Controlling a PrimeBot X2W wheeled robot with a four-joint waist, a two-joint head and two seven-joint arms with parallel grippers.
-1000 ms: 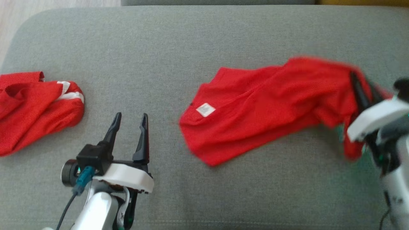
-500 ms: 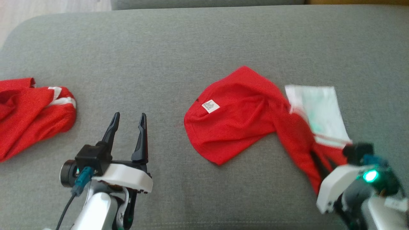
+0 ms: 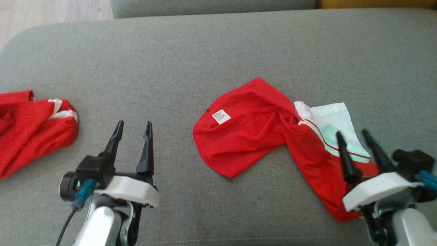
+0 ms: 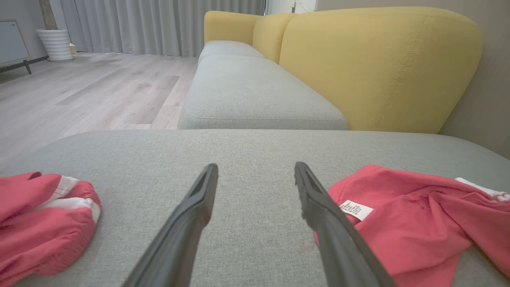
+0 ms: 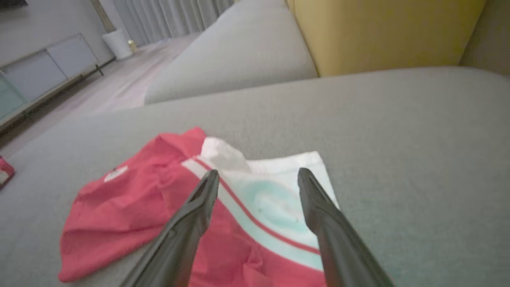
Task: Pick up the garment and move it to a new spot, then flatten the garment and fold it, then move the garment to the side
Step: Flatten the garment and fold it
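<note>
A broad grey seat cushion point(image 3: 218, 51) spans the scene from left to right, with a second grey seat beyond its far edge. Behind that seat, at the far right, rises a yellow backrest point(image 4: 378, 67). Pale wooden floor point(image 4: 79, 91) runs off at the far left.

The garment point(image 3: 252, 136), red, lies crumpled on the cushion right of centre. Its rounded bulk sits toward the middle and a narrower twisted part trails to the near right. A second red garment point(image 3: 30, 130) with white stripes lies bunched at the left edge, well apart from the first.

On the garment's right side a white panel point(image 3: 336, 126) with a thin red stripe and a faint green print lies face up.

The right gripper point(image 3: 351, 133) is at the near right with its fingers spread wide over that panel and nothing between them. Whether the tips touch the cloth is hard to tell.

The left gripper point(image 3: 134, 123) is at the near left, also spread wide. It is over bare cushion between the two garments and grips nothing.

A small white label point(image 3: 221, 116) shows on the left part of the garment.
</note>
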